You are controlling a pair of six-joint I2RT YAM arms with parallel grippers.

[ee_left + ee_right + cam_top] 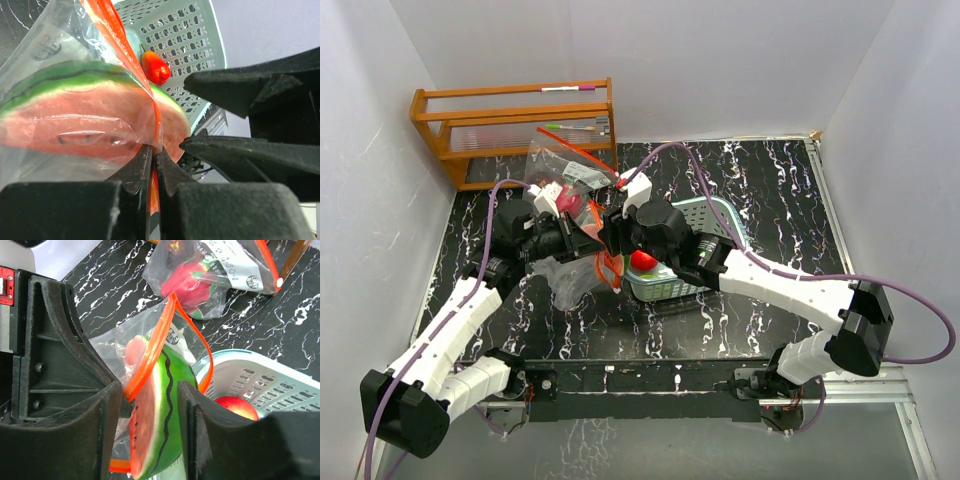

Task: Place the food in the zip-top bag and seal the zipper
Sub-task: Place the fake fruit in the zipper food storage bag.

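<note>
Red-orange zipper strip [150,357] of the wrinkly clear plastic bag [112,342] is clamped in your left gripper [155,167], and the glossy green-rinded watermelon slice [162,410] sits halfway through the mouth between your right gripper's [150,390] parted jaws, grip uncertain, so withdrawing could drag it out.

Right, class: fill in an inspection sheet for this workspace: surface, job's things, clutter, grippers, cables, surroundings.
Surface: black tabletop with white veining.
Job's things: clear wrinkly zip-top bag, red-orange zipper strip unsealed; glossy toy watermelon slice partway into its mouth; red toy fruit in the pale teal lattice basket.
Clutter: second clear bag holding a red-and-green toy; wooden rack at back left.
Grippers: left gripper shut on the zipper strip; right gripper open, fingers flanking the watermelon slice.
Cables: purple cables along both arms.
Surroundings: white walls; metal frame rail at near right.
</note>
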